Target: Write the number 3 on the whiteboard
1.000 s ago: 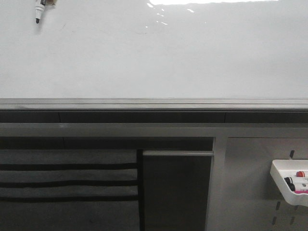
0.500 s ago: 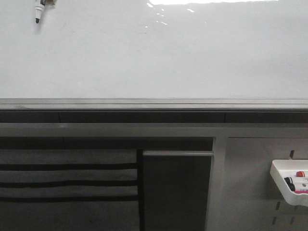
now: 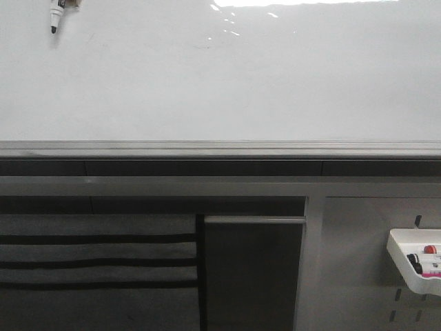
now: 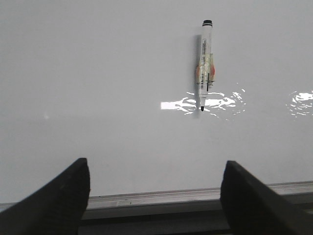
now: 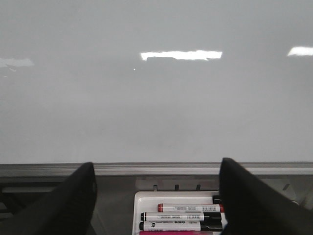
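Observation:
The whiteboard (image 3: pixel 227 83) fills the upper half of the front view, glossy and blank, with its grey lower rail (image 3: pixel 220 148). No number 3 shows on it in any view. A white marker with a black tip (image 3: pixel 55 15) hangs tip down at the board's top left; it also shows in the left wrist view (image 4: pixel 204 66). My left gripper (image 4: pixel 155 181) is open and empty, facing the whiteboard (image 4: pixel 122 88) well below the marker. My right gripper (image 5: pixel 156 188) is open and empty before the whiteboard (image 5: pixel 156 98), above a tray. Neither gripper shows in the front view.
A white tray (image 3: pixel 403 258) on a grey pegboard panel (image 3: pixel 358 276) at the lower right holds red, black and pink markers (image 5: pixel 188 216). Dark shelves and a dark panel (image 3: pixel 251 272) lie below the rail. Light glare (image 3: pixel 303 3) marks the board's top.

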